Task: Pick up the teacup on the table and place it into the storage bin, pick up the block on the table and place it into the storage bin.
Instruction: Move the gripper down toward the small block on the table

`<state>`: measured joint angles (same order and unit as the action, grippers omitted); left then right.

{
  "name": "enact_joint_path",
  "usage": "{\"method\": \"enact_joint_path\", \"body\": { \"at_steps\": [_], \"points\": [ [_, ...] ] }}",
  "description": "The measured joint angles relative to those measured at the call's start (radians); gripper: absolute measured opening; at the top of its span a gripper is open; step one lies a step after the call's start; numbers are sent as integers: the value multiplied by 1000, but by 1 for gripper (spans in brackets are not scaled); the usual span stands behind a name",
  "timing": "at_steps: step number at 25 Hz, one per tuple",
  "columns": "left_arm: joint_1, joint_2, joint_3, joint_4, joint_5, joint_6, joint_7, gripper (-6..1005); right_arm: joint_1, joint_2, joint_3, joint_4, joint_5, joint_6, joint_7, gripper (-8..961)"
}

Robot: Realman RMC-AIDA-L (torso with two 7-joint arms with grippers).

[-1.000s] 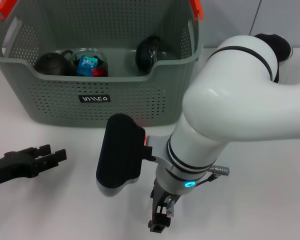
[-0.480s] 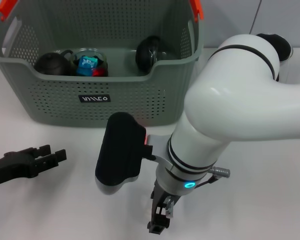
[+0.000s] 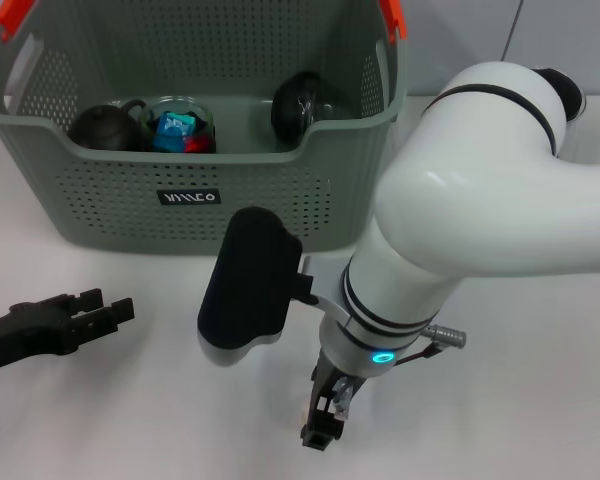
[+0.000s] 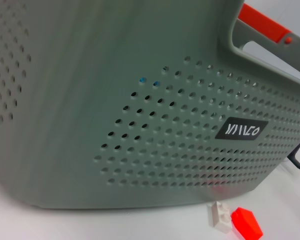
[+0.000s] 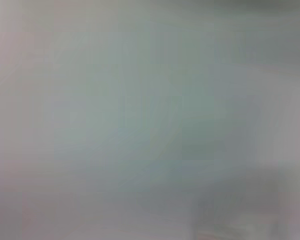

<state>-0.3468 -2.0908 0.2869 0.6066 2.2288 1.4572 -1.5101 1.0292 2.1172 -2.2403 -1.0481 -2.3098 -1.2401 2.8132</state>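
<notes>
Grey perforated plastic storage bin (image 3: pixel 195 190) w/ 2 orange handle clips (image 3: pixel 10 15) and 1 black label (image 3: pixel 189 197), white lettering not legible.
Inside bin: 1 dark round teapot (image 3: pixel 105 127), 1 glass teapot (image 3: pixel 180 125) w/ blue/red pieces, 1 dark rounded teacup (image 3: pixel 300 105). Left gripper (image 3: pixel 105 312) low on white table (image 3: pixel 100 410), short of bin front, fingers slightly apart, empty. Right gripper (image 3: pixel 325 425) pts down nr table; opening unclear. Left wrist view: 1 white block (image 4: pixel 220 216) touching 1 red block (image 4: pixel 247 223) at bin base.
</notes>
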Motion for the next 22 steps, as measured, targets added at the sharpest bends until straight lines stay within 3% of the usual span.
{"method": "enact_joint_path", "body": {
  "at_steps": [22],
  "points": [
    [-2,0,0,-1,0,-8,-2,636,21,7,-3,86,61,62,15,669]
  ]
}}
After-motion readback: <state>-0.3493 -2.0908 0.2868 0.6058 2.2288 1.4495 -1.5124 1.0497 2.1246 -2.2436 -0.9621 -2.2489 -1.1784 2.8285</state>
